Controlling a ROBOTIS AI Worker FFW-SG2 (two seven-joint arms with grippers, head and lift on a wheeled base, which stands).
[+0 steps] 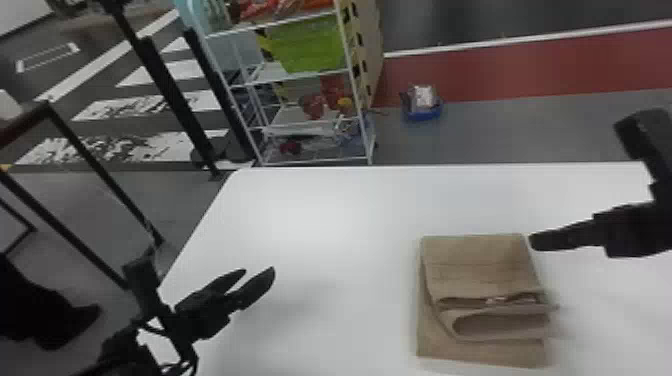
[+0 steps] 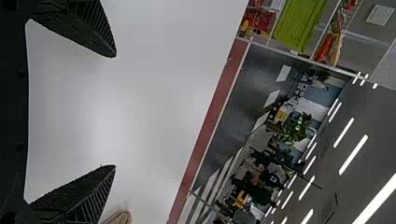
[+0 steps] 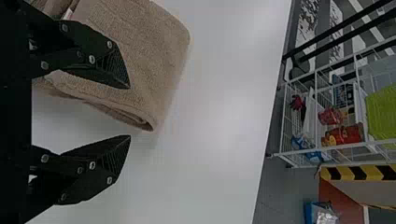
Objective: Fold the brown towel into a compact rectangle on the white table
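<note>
My left gripper [image 2: 115, 111] and right gripper [image 3: 130, 111] gape; the brown towel [image 1: 475, 265] lies short of the surface's [image 1: 325, 215] far edge, looks soft, floppy: I'd pinch every layer.

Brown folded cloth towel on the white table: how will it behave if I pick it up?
The brown folded cloth towel will probably be floppy, as its layers bend into soft, open loops. It may come unfolded if only the top is gripped, since gaps show between layers. Its rough-looking weave suggests it won't slip easily.
</note>
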